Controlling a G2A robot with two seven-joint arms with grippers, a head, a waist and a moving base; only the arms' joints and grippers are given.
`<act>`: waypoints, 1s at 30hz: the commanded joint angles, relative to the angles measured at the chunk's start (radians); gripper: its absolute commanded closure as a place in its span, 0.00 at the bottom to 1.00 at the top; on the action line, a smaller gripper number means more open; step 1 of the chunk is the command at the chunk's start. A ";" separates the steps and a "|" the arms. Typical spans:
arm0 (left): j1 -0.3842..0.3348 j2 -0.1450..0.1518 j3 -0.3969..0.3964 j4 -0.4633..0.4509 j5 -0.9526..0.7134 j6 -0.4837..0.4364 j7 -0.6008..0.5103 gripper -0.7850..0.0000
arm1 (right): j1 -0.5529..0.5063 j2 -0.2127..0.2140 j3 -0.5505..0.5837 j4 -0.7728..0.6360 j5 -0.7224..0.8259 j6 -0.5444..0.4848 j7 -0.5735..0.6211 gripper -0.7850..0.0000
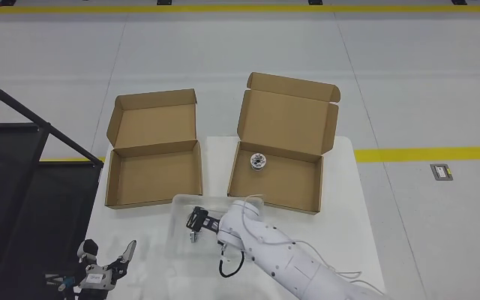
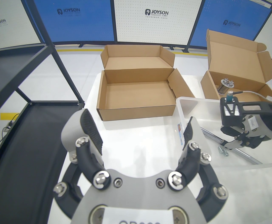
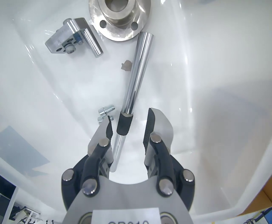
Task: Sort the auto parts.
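Observation:
My right gripper (image 3: 130, 121) is down in the white bin (image 1: 180, 204), open, with its fingers on either side of a chrome rod (image 3: 137, 70) at its black band. The rod lies on the bin floor, and a gap shows on both sides of it. Two small bolts (image 3: 105, 111) lie beside one finger. Farther along the bin are a round steel flange (image 3: 120, 17) and a bracket block (image 3: 72, 40). My left gripper (image 2: 138, 121) is open and holds nothing, over the table's near left corner (image 1: 111, 251). The right gripper (image 2: 231, 135) stands inside the bin.
Two open cardboard boxes stand behind the bin. The left box (image 1: 154, 176) holds nothing, and the right box (image 1: 281, 176) holds one metal part (image 1: 258, 160). A black rack (image 2: 31, 127) borders the table's left side. A small beige chip (image 3: 126, 64) lies by the rod.

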 commanded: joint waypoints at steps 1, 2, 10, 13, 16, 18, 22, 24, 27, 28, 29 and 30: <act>0.000 0.000 0.000 0.000 0.000 0.000 0.000 0.00 | 0.005 -0.007 -0.001 0.019 0.008 -0.001 -0.004 0.55; 0.000 0.000 0.000 0.000 0.000 0.000 0.000 0.00 | 0.008 -0.011 -0.001 0.029 0.011 -0.001 -0.006 0.55; 0.000 0.000 0.000 0.000 0.000 0.000 0.000 0.00 | 0.025 -0.039 -0.007 0.101 0.022 -0.009 -0.011 0.61; 0.000 0.000 0.000 0.000 0.000 0.000 0.000 0.00 | 0.031 -0.047 -0.005 0.125 0.024 -0.009 -0.019 0.61; 0.000 0.000 0.000 0.000 0.000 0.000 0.000 0.00 | 0.036 -0.054 -0.004 0.146 0.028 -0.016 -0.021 0.62; 0.000 0.000 0.000 0.000 0.000 0.000 0.000 0.00 | 0.039 -0.059 -0.004 0.159 0.031 -0.022 -0.023 0.64; 0.000 0.000 0.000 0.000 0.000 0.000 0.000 0.00 | 0.045 -0.068 -0.001 0.182 0.035 -0.024 -0.031 0.73; 0.000 0.000 0.000 0.000 0.000 0.000 0.000 0.00 | 0.049 -0.073 0.000 0.191 0.035 -0.024 -0.034 0.90; 0.000 0.000 0.000 0.000 0.000 0.000 0.000 0.00 | 0.056 -0.077 0.007 0.195 0.036 -0.021 -0.037 1.00; 0.000 0.000 0.000 0.000 0.000 0.000 0.000 0.00 | 0.058 -0.078 0.009 0.193 0.036 -0.022 -0.038 1.00; 0.000 0.000 0.000 0.000 0.000 0.000 0.000 0.00 | 0.058 -0.078 0.013 0.188 0.041 -0.029 -0.040 1.00; 0.000 0.000 0.000 0.000 0.000 0.000 0.000 0.00 | 0.059 -0.078 0.018 0.183 0.045 -0.036 -0.040 1.00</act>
